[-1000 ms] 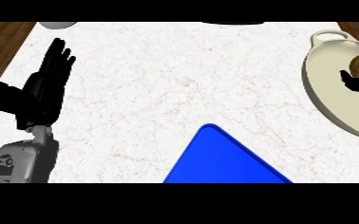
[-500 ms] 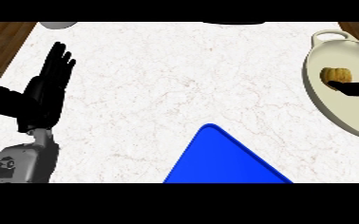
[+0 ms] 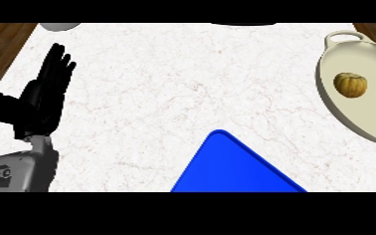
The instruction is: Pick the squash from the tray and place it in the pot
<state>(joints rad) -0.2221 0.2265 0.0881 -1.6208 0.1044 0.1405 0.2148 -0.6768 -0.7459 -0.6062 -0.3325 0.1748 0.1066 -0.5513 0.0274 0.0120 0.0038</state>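
A small yellow-orange squash (image 3: 350,84) lies inside the cream pot (image 3: 331,93) at the right edge of the head view, with nothing touching it. A corner of the blue tray (image 3: 231,167) shows at the bottom centre; its visible part holds nothing. My left hand (image 3: 43,99) rests open at the left edge, fingers straight and pointing up, far from both pot and tray. My right hand shows nowhere in the view.
White marble counter top (image 3: 183,84) spans the view, with a wooden strip (image 3: 13,40) at the upper left. A grey round object (image 3: 58,26) sits at the top left edge and a dark object (image 3: 246,24) at the top centre.
The squash has shifted inward from the right edge and now lies in full view inside the pot. The left hand has not moved.
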